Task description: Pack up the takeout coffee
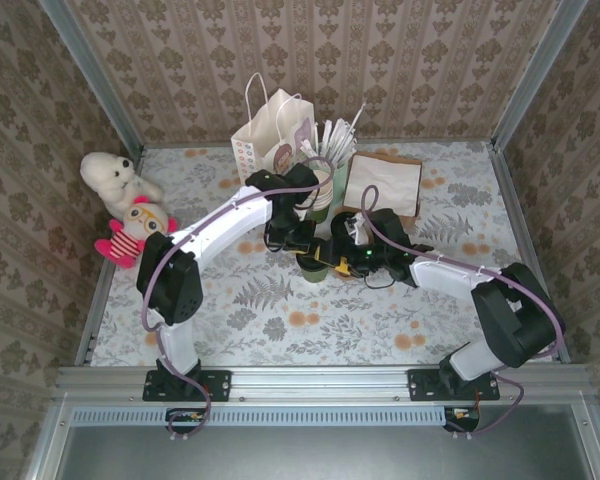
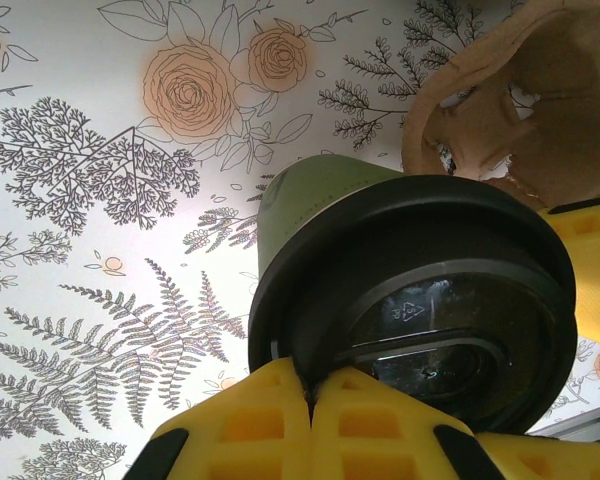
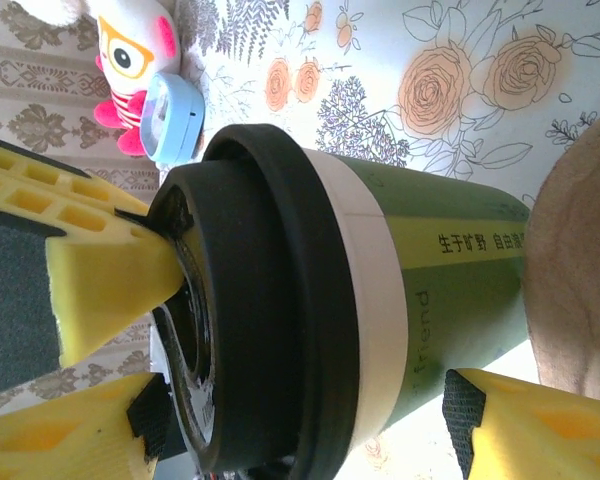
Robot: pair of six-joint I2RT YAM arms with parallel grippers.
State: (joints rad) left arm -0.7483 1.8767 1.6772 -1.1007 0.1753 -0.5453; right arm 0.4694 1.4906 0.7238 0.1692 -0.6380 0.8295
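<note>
The takeout coffee (image 1: 313,270), a green paper cup (image 3: 450,270) with a round black lid (image 2: 420,300), stands mid-table between both arms. My left gripper (image 2: 310,385) reaches down from above, its yellow fingertips pressed together on the near rim of the lid. From the right wrist view, one of its fingers (image 3: 110,280) rests on the lid's top. My right gripper (image 3: 300,430) comes in from the right (image 1: 332,262), jaws wide apart. One pad sits by the lid's top, the other beside the cup's body with a strip of table showing between.
A white paper bag (image 1: 270,135) stands at the back, with a holder of straws (image 1: 335,150) and stacked cream cups (image 1: 323,190) beside it. Napkins on a brown tray (image 1: 385,185) lie back right. Plush toys (image 1: 120,200) sit at the left edge. A brown pulp carrier (image 2: 540,110) is right beside the cup.
</note>
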